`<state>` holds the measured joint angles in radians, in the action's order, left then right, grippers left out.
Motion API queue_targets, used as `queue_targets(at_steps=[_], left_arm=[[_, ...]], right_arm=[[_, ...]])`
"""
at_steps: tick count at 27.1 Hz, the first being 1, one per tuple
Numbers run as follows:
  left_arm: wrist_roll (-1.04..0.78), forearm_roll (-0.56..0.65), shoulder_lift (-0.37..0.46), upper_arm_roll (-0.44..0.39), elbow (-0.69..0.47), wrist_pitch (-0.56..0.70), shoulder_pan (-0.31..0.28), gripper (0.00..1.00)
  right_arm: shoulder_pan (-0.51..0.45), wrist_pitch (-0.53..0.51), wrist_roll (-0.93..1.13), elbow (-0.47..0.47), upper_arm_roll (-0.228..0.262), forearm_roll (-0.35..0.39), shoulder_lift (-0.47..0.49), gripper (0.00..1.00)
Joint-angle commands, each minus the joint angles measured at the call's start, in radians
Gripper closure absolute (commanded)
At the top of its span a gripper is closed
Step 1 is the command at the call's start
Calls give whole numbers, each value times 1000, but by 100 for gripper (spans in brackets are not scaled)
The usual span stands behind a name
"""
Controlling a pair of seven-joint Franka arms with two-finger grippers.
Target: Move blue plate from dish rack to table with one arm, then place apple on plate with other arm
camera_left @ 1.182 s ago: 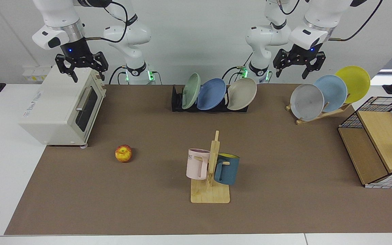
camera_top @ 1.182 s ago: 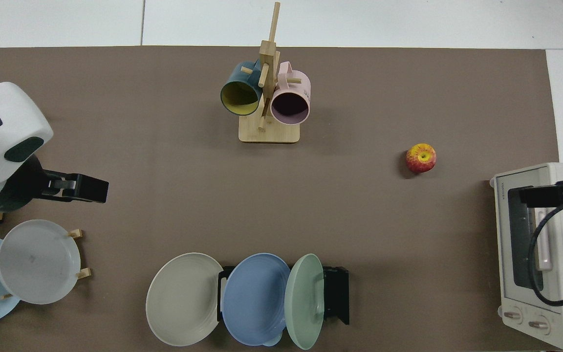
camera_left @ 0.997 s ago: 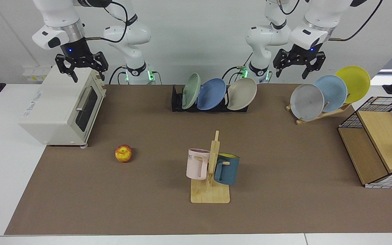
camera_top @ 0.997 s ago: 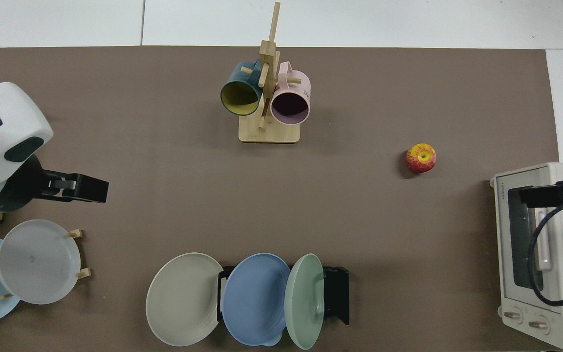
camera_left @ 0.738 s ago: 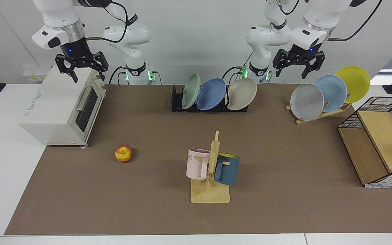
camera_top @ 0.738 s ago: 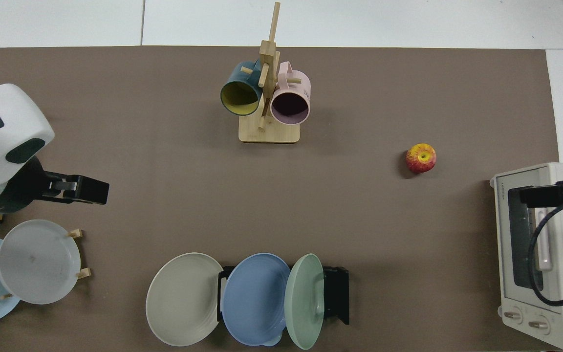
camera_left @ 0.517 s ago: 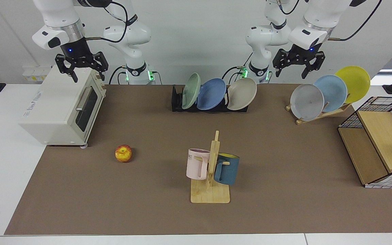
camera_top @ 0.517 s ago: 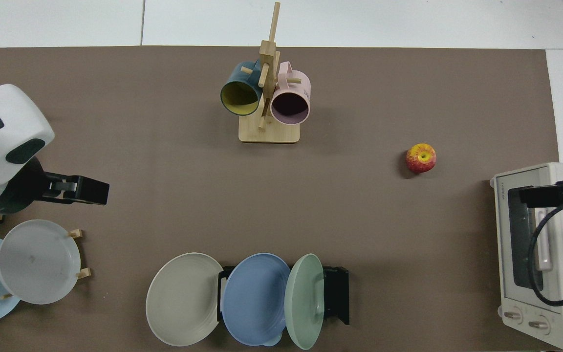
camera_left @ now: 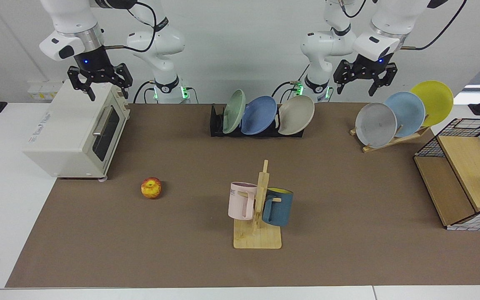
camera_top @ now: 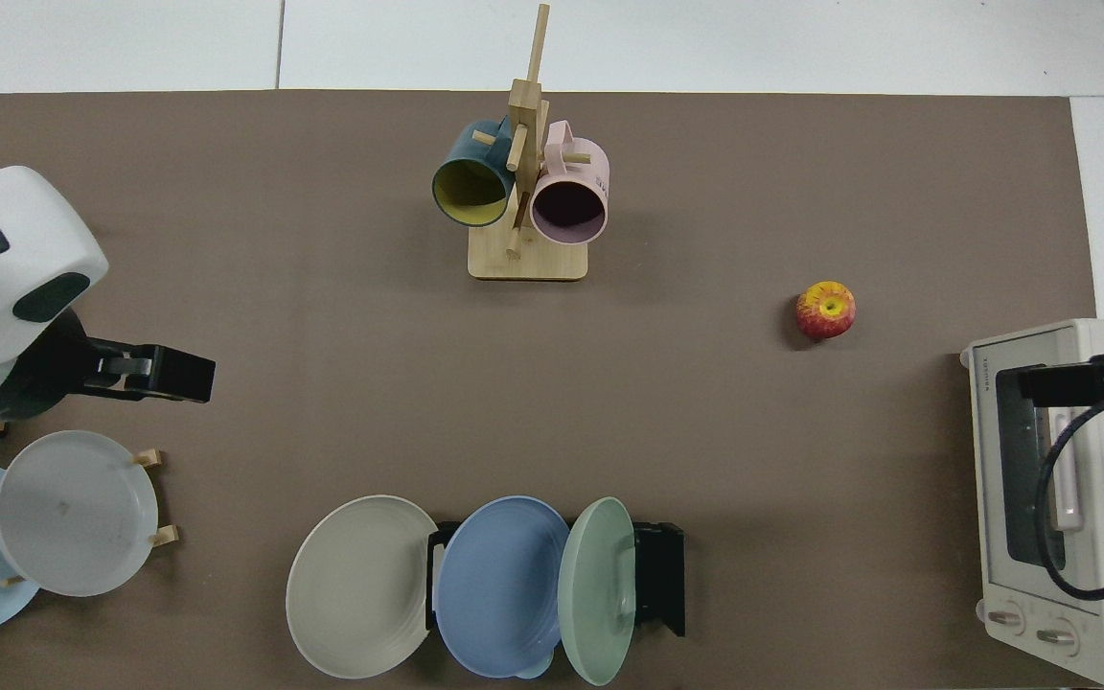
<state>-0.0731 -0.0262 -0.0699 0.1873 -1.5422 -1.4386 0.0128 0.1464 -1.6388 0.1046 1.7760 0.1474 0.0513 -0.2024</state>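
The apple (camera_left: 151, 188) lies on the mat of the table (camera_left: 181, 258), near the front, well apart from both grippers; the mug tree (camera_left: 258, 212) stands beside it toward the middle. Farther back, the blue plate (camera_left: 258, 115) leans in the dish rack (camera_left: 217, 125), between a green plate (camera_left: 234, 111) and a beige plate (camera_left: 296, 115). The left gripper (camera_left: 365, 79) hangs high in front of the wooden rack (camera_left: 390, 141), above and to the side of the blue plate, not touching it. Its fingers are spread apart and hold nothing. The right gripper (camera_left: 100, 82) waits above the oven (camera_left: 73, 133), also with fingers apart and empty, off to the side of the apple. The top view shows the apple (camera_top: 826, 310) stem up and the blue plate (camera_top: 499, 585) overlapped by the green plate; there the left gripper (camera_top: 164, 373) is seen only from its side, and the right gripper is mostly cut by the edge.
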Motion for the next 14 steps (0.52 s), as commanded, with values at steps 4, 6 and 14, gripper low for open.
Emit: queue_targets(at_steps=[4,6,14], left_arm=[[-10,-8,-36,11,-44,-6,9,0],[-11,-9,-40,12,-53,-8,10,0],[-16,-41,-198,37,-317,-95,58,0]], right_arm=[[-13,2,29,8,-8,-5,-8,0],[-13,4,29,8,-8,-5,-8,0],[-13,4,29,8,-8,-5,-8,0]])
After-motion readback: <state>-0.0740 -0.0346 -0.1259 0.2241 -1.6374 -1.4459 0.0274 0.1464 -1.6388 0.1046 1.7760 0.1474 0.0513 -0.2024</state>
